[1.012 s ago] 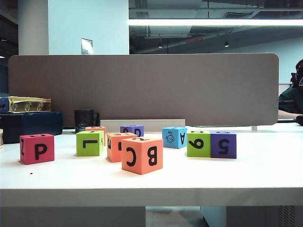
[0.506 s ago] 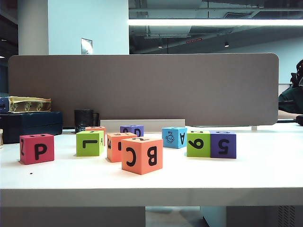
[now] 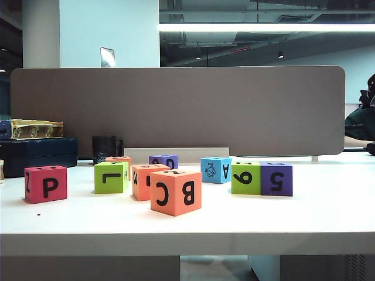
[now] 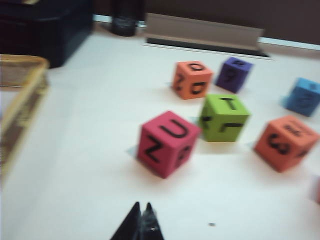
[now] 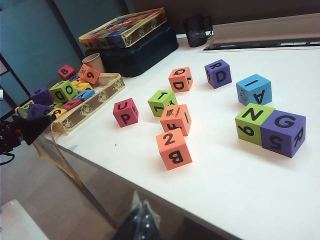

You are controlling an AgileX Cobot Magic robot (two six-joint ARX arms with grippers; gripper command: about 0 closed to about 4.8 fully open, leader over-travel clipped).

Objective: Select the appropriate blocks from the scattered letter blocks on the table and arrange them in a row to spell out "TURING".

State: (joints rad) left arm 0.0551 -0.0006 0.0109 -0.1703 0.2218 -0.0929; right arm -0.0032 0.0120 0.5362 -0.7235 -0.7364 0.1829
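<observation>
The left gripper (image 4: 141, 220) hangs over bare white table (image 4: 75, 165) with its two dark fingertips pressed together on nothing; straight out beyond those tips, with a stretch of table between, sits the magenta block (image 4: 167, 144) showing U on top and Z on one side. Just past it stands the lime green block (image 4: 223, 118) with T on top, and farther still the orange block (image 4: 192, 80) and the purple block (image 4: 235, 74), near the grey strip at the desk's back; this view is blurred, so their letters are uncertain here. An orange block marked 3 (image 4: 285, 143) and the blue block (image 4: 304, 96) lie off to one side of the fingers. The right gripper (image 5: 142, 220) is held off the table's near edge, above the floor; its fingers look clenched and empty, though they are dark and soft in this view. Beyond its tips, nearest the edge, is the bigger orange block (image 5: 173, 148) showing 2 and B. Farther on, the lime green block marked N (image 5: 255, 124) touches the purple block marked G (image 5: 283, 133), with the blue block showing I and A behind them. A tray of spare letter blocks (image 5: 70, 97) sits at the table's far corner.
</observation>
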